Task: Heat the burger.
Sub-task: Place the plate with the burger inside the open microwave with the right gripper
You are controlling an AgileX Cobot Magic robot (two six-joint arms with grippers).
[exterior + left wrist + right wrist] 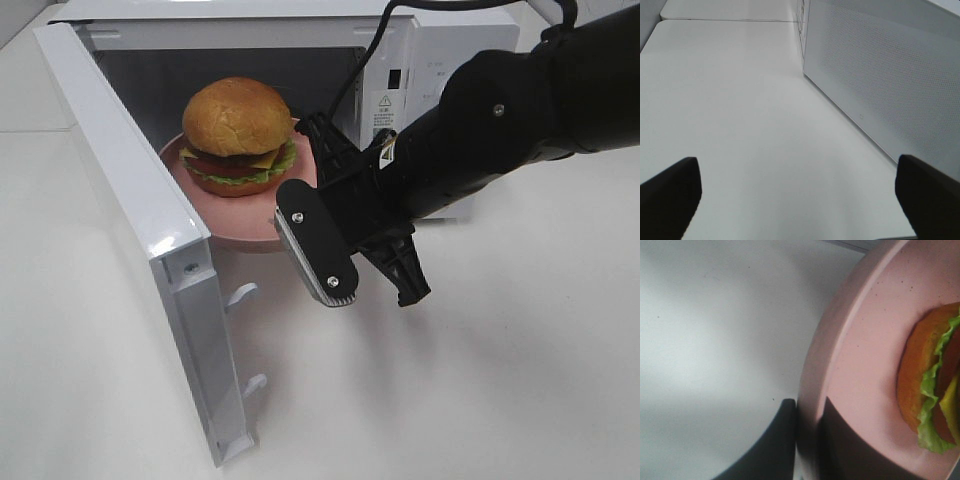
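The burger (238,130), with a glossy brown bun, lettuce and red and yellow filling, sits on a round pink plate (245,218) at the mouth of the open white microwave (455,50). My right gripper (300,195) is shut on the plate's near rim. In the right wrist view its dark fingers (780,440) pinch the plate (860,365) edge at the gripper (807,440), with the burger (935,385) just beyond. My left gripper (797,200) stands open over bare table; the exterior high view does not show it.
The microwave door (130,200) swings out wide to the left, its edge and latch hooks close to the plate. A white perforated panel (890,75) stands beside the left gripper. White table (520,380) lies around.
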